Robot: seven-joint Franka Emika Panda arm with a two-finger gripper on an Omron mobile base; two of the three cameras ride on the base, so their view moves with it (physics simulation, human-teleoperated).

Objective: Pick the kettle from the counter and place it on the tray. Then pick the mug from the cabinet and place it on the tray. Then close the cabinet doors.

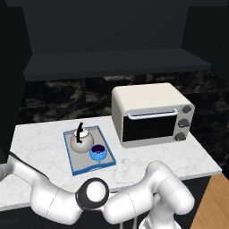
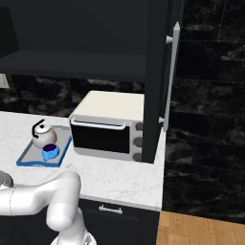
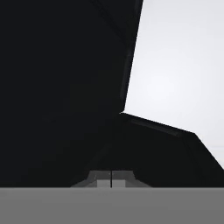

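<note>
The kettle point(image 1: 81, 142) sits upright on the tray point(image 1: 74, 166), in its rear half, black arched handle up, and the mug point(image 1: 98, 153) stands on the same tray just in front of it and slightly toward the toaster oven point(image 1: 152, 114), so close that the two look to be touching. From the right base view the kettle point(image 2: 44, 136) is again behind the mug point(image 2: 50, 152) on the blue-rimmed tray point(image 2: 29, 161). The tray lies on the counter point(image 1: 40, 138) left of centre, nearer the back wall than the front edge, with the toaster oven point(image 2: 107, 125) just to its right toward the counter's right end. Above the counter point(image 2: 119, 177) the cabinet point(image 1: 112, 62) stands with its dark shelf exposed. One of the cabinet doors point(image 2: 160, 72) is swung out at the right end of the counter, edge-on in the right base view, its long silver handle point(image 2: 172, 72) vertical. In the hand view the gripper point(image 3: 111, 180) has its fingers pressed together with nothing between them, pointing at a dark panelled surface beside a pale grey area.
</note>
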